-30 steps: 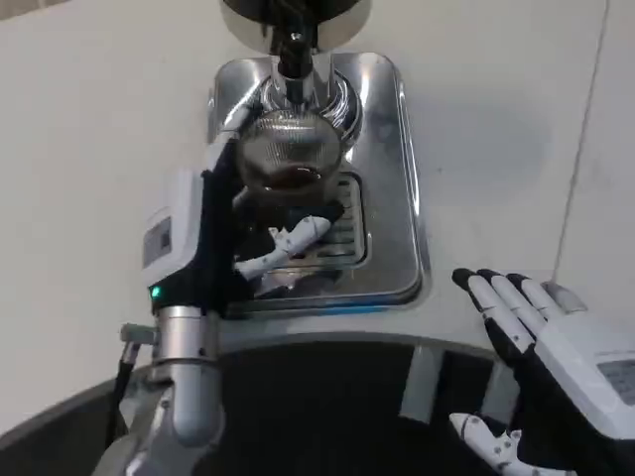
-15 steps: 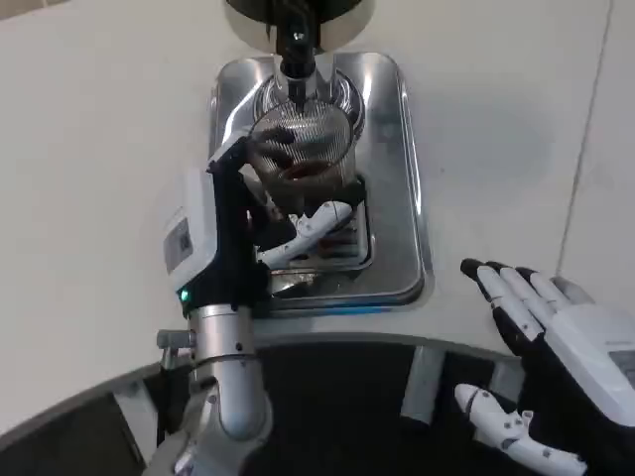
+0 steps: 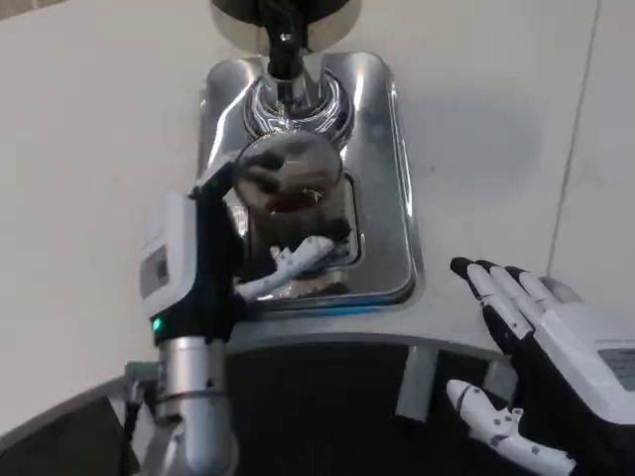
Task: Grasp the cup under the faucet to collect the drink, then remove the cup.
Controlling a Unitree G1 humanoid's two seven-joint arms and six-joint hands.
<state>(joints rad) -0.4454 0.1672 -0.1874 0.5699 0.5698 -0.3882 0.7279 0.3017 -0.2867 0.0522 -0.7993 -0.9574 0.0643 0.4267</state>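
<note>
The clear glass cup (image 3: 289,185), blurred and holding dark liquid, sits over the shiny steel drip tray (image 3: 392,169), gripped in the robot's left hand (image 3: 213,263); its base is hidden behind white fingers (image 3: 298,258). The black faucet (image 3: 281,45) is cut off at the top edge. Since half a second ago the cup has come nearer, away from the spout. The right hand (image 3: 541,347) waits at lower right, fingers spread, holding nothing.
</note>
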